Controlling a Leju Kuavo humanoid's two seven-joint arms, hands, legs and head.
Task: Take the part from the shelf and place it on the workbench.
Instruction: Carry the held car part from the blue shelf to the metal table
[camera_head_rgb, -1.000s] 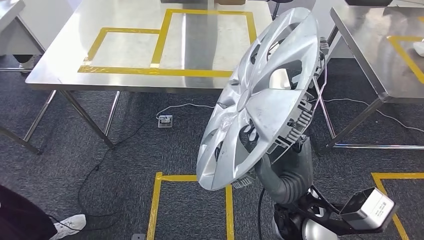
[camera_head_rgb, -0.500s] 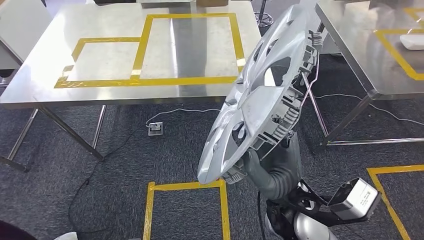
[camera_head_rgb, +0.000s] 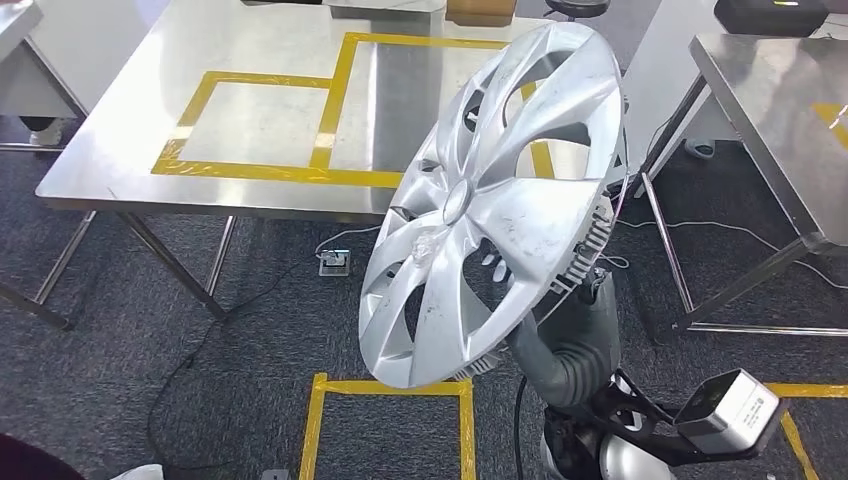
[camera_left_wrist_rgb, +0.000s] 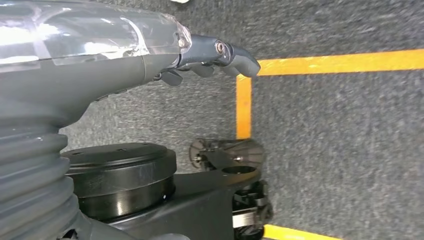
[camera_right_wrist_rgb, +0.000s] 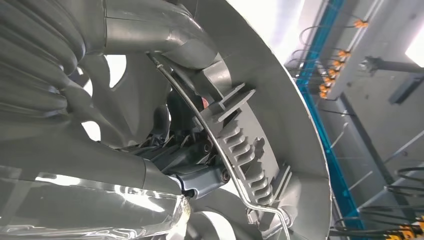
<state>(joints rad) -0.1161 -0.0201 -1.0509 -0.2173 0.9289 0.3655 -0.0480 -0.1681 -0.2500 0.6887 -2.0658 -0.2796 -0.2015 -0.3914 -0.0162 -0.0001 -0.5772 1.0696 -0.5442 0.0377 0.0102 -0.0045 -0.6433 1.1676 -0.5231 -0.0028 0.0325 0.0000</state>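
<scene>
At about 10 o'clock in the head view stands the steel workbench (camera_head_rgb: 130, 110), its near edge running across toward the centre, its top marked with yellow tape rectangles (camera_head_rgb: 262, 125); bare steel shows inside both outlines. Under that edge the bench legs (camera_head_rgb: 175, 262) splay out over dark carpet, where a floor socket (camera_head_rgb: 335, 263) and a black cable (camera_head_rgb: 190, 345) lie near 8 o'clock. In the left wrist view the left hand (camera_left_wrist_rgb: 210, 57) hangs over the carpet beside a yellow floor marking (camera_left_wrist_rgb: 244, 105), its dark fingers (camera_left_wrist_rgb: 235, 55) lightly curled, close together and holding nothing. At the centre of the head view the part, a silver wheel cover (camera_head_rgb: 490, 205), is held up in the air, tilted, its face toward the camera; its upper rim overlaps the bench's right end at 12 o'clock and its lower rim hangs above the yellow floor square (camera_head_rgb: 390, 390) at 6 o'clock. The right hand (camera_right_wrist_rgb: 192, 150) grips it from behind, fingers hooked among the ribs and wire ring on the cover's back. At 2 to 3 o'clock a second steel table (camera_head_rgb: 770, 110) stands well apart, with a carpeted gap between the two tables.
</scene>
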